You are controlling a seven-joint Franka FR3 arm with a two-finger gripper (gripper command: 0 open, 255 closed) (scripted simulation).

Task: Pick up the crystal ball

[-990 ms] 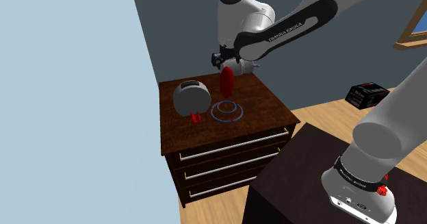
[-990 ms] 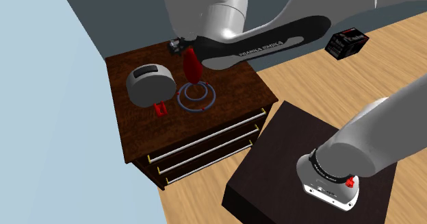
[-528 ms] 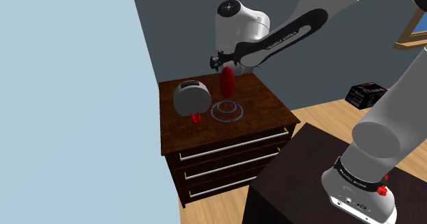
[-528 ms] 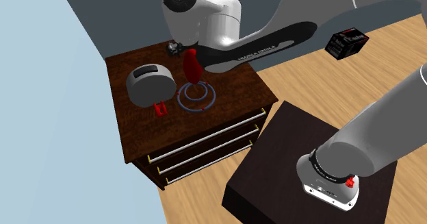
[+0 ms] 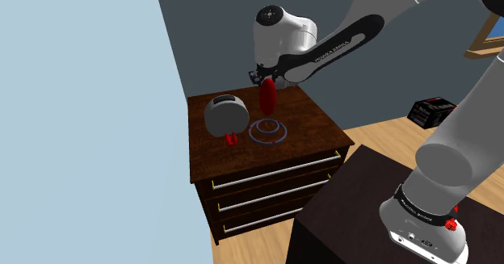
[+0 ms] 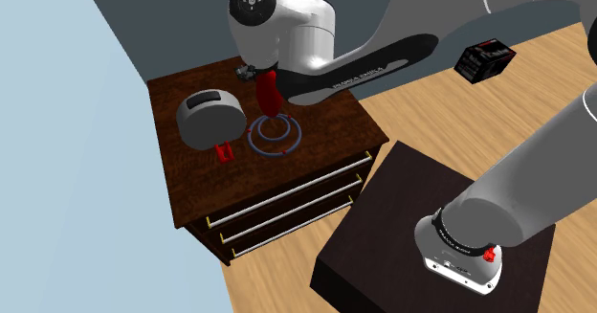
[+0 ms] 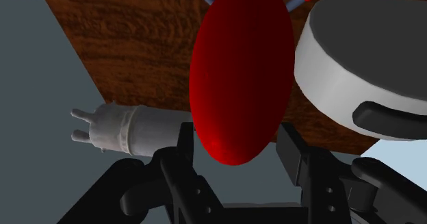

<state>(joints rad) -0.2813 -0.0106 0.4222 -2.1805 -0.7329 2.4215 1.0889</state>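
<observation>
The crystal ball (image 5: 268, 98) is a dark red, egg-shaped body standing upright over a blue ring stand (image 5: 268, 131) on the dark wooden dresser (image 5: 315, 125). In the second exterior view the ball (image 6: 270, 93) rises from the ring stand (image 6: 276, 135), with my gripper (image 6: 254, 72) at its upper end. In the shoulder view my gripper (image 5: 262, 77) sits at the ball's top, on the far side. In the wrist view the ball (image 7: 239, 72) lies between my black fingers, and my gripper (image 7: 236, 139) clasps its near end on both sides.
A grey round appliance (image 5: 225, 115) with a black handle stands close beside the ball, with a small red piece (image 5: 233, 139) in front of it. A grey cylinder (image 7: 113, 128) lies behind the gripper. A pale blue wall (image 5: 81, 117) borders the dresser. A black box (image 5: 434, 111) sits on the floor.
The fingers have closed from wide apart onto the red ball's upper end. The hand has shifted slightly above the dresser. The ball still stands over its ring.
</observation>
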